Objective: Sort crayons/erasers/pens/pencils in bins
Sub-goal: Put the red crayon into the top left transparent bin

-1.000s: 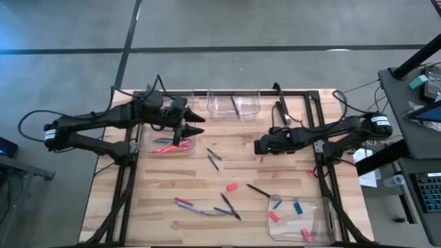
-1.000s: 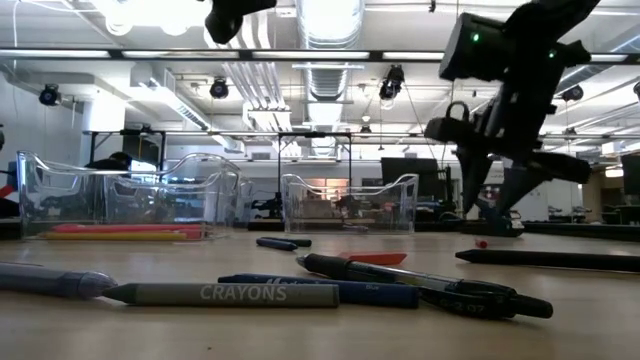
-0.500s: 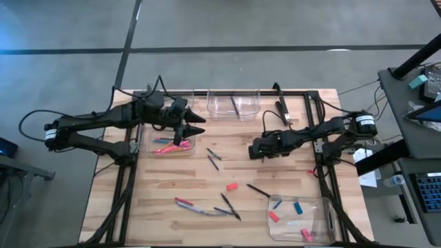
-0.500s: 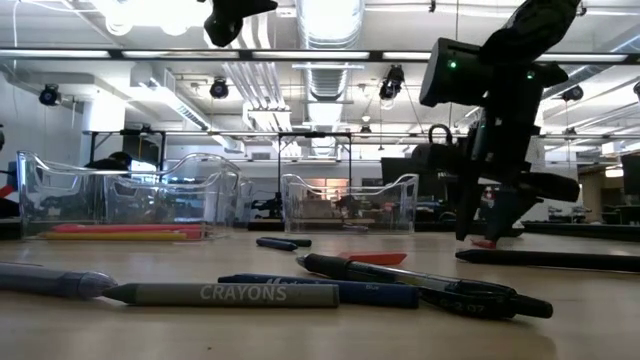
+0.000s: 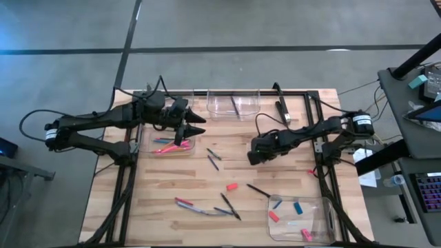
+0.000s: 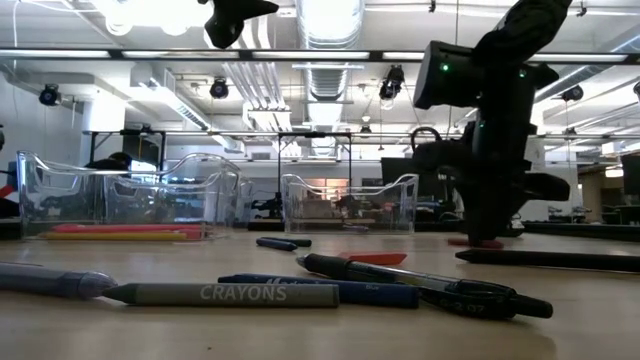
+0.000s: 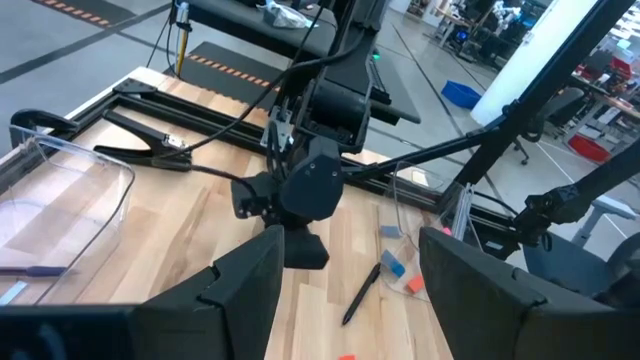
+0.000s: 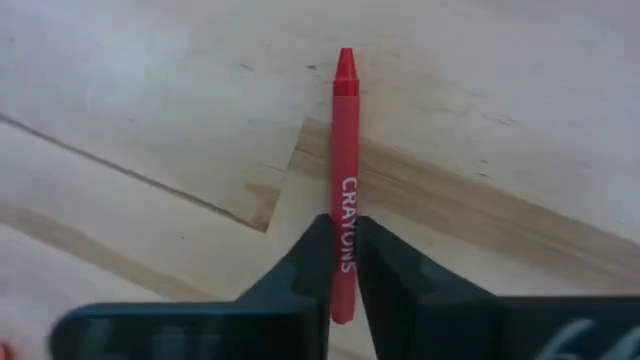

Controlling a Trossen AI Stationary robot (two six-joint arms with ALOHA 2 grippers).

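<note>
Two dark arms reach over the wooden surface (image 5: 172,186). The right pincer (image 8: 343,262) is down on the boards and squeezes a red crayon (image 8: 344,170) between its two dark fingers. The crayon's back end is in view between them, and its pointed tip and the white word CRAYONS show. From above, the crayon cannot be seen under the right pincer (image 5: 253,156). The left pincer (image 5: 186,135) hangs over the clear bin (image 5: 170,144) holding pink and orange sticks, and its fingers are spread apart with nothing in them. Another clear bin (image 5: 234,104) sits at the far edge of the surface, right of that first bin. A third bin (image 5: 301,217), with small chunky blue and red erasers (image 5: 298,207) inside, is by the near edge. Slim dark pens (image 5: 229,206) and a red eraser (image 5: 232,186) lie loose between the first bin and the eraser bin. The bins are smooth and see-through, with low walls and round corners.
</note>
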